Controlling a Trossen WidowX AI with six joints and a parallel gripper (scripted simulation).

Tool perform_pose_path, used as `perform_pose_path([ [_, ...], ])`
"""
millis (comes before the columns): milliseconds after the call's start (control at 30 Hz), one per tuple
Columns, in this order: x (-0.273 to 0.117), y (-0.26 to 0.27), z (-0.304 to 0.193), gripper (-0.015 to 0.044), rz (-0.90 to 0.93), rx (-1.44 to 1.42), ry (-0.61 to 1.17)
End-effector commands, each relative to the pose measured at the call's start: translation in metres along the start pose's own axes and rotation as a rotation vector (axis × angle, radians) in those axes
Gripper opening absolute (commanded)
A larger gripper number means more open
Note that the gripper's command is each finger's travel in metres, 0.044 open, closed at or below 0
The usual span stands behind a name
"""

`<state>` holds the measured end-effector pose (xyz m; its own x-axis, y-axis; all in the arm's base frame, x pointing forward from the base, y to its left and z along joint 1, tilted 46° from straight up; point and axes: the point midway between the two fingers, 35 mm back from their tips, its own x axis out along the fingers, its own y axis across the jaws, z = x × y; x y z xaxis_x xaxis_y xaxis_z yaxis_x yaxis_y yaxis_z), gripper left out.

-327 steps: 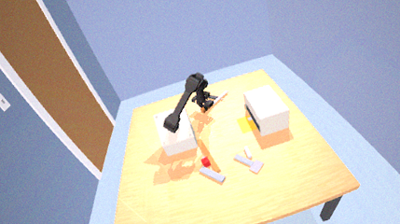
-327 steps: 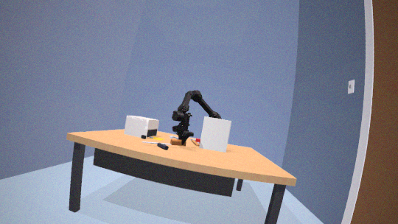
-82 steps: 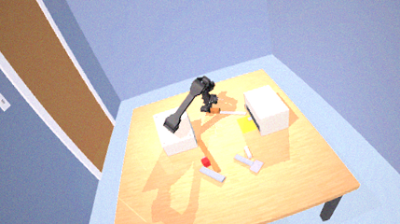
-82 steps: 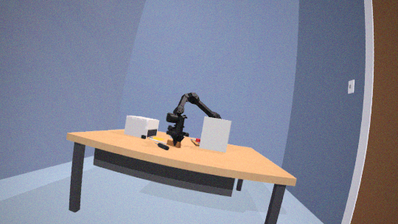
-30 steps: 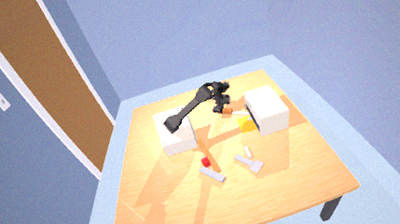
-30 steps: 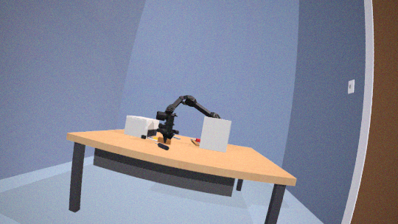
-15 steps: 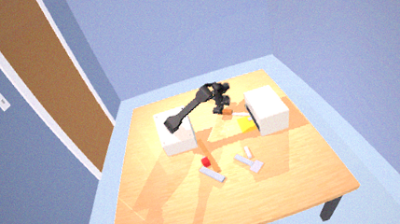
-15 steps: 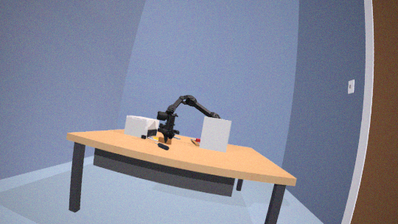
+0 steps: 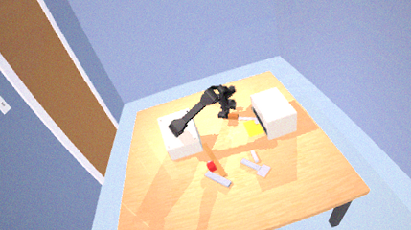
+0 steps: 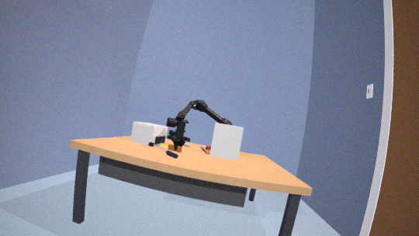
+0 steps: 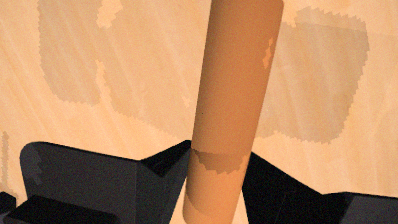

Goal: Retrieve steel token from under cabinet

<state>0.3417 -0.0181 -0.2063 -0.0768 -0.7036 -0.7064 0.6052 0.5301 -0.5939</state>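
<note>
My gripper (image 9: pixel 226 115) (image 10: pixel 177 148) (image 11: pixel 216 151) is shut on the orange handle (image 9: pixel 233 116) (image 11: pixel 235 75) of a tool, low over the table. The tool's pale shaft (image 9: pixel 247 117) points at the front of the white cabinet (image 9: pixel 275 111) (image 10: pixel 144 133); its far end meets the dark slot at the cabinet's foot, and I cannot tell whether it is under it. The yellow marked area (image 9: pixel 253 128) (image 10: pixel 164 146) lies in front of the cabinet, beside the shaft. The steel token is not visible in any view.
A white box (image 9: pixel 185 148) (image 10: pixel 226 141) stands near the arm's base. A red cube (image 9: pixel 211 165), a grey bar (image 9: pixel 218 179), a flat-ended tool (image 9: pixel 262 170) and a small white piece (image 9: pixel 254 156) lie on the table (image 9: pixel 294 187). A black-handled item (image 10: pixel 171 154) lies near the gripper.
</note>
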Motion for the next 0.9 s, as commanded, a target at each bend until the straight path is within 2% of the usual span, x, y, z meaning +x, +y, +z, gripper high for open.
perform_pose_path([
  [0, 0.001, -0.007, 0.0, 0.0, -0.008, -0.002, -0.005],
  [867, 0.001, -0.031, 0.0, 0.0, -0.009, -0.003, -0.005],
])
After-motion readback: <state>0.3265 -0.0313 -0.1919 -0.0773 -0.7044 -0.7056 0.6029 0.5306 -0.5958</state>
